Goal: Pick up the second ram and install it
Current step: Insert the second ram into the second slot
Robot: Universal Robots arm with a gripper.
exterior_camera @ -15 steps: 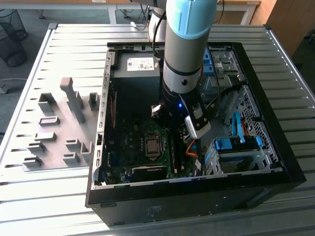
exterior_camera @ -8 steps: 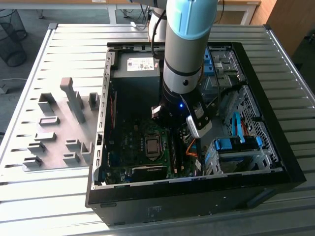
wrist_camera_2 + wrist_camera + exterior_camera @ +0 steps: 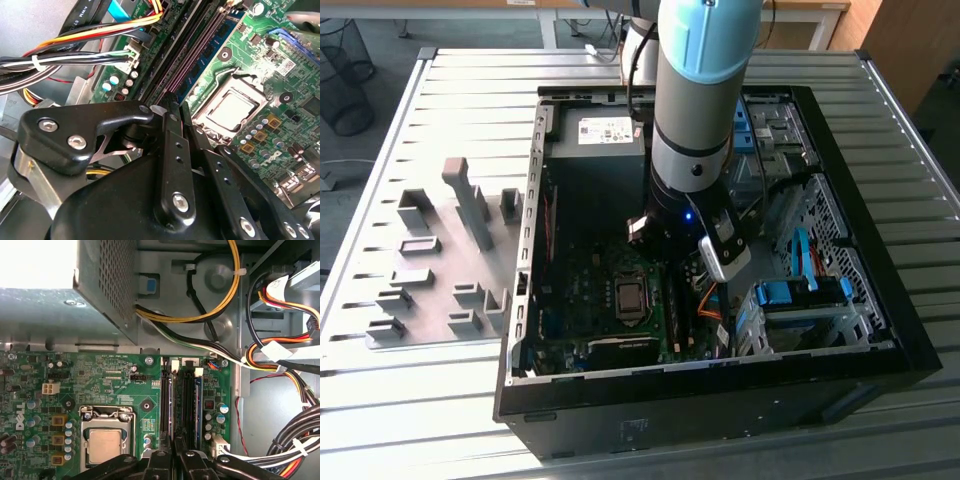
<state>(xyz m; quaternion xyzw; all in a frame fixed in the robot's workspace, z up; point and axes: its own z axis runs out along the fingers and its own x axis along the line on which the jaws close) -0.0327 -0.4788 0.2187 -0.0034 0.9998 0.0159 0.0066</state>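
An open black computer case (image 3: 880, 345) lies on the ribbed metal table (image 3: 470, 75). Inside it, the green motherboard (image 3: 100, 390) carries the square metal processor socket (image 3: 106, 440) beside the long memory slots (image 3: 172, 405). Grey plastic fixture blocks (image 3: 450, 260) sit at the exterior view's left of the case.

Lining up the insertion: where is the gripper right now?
Inside the open computer case; in the first wrist view the gripper sits over the memory slots, between the processor socket and the bundled cables.
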